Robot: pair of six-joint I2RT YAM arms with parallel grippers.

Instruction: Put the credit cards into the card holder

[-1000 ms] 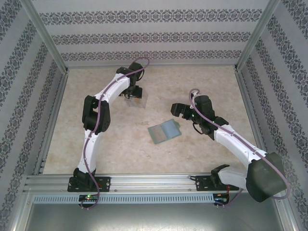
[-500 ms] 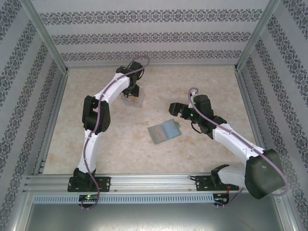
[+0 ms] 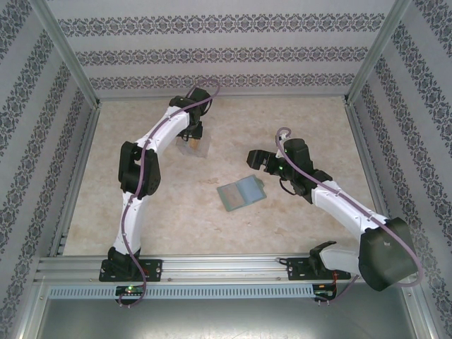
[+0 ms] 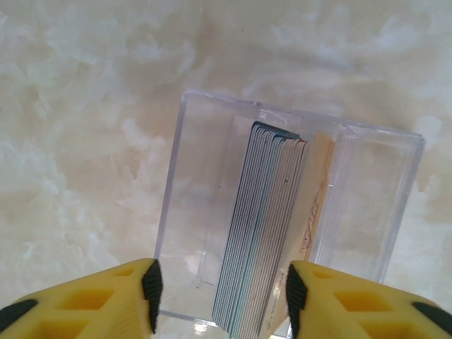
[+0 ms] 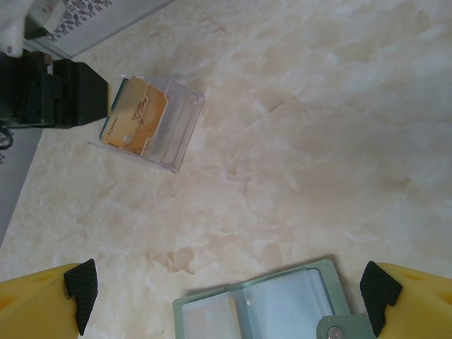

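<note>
- Toward the far edge of the table, left of its middle, the credit cards stand on edge as one tight stack. An orange-yellow card is the outermost on one side and pale cards make up the rest.
- The stack sits inside a clear plastic stand, which rests on the marbled surface.
- The left gripper hangs right over the stand, its yellow fingers on either side of the stack.
- Its jaws are partly parted and grasp nothing. One black pad stands apart from the pale side of the stack. The other is just beside the orange-yellow card; I cannot tell whether it touches.
- Near the middle of the table, well apart from the stand, the card holder lies open like a book. Its clear pockets face up, and a snap tab sits at one outer edge.
- The right gripper hovers above the card holder, spread as wide as it goes, touching and holding nothing.
- From overhead, the right gripper is on the right side of the card holder, toward the far edge.
</note>
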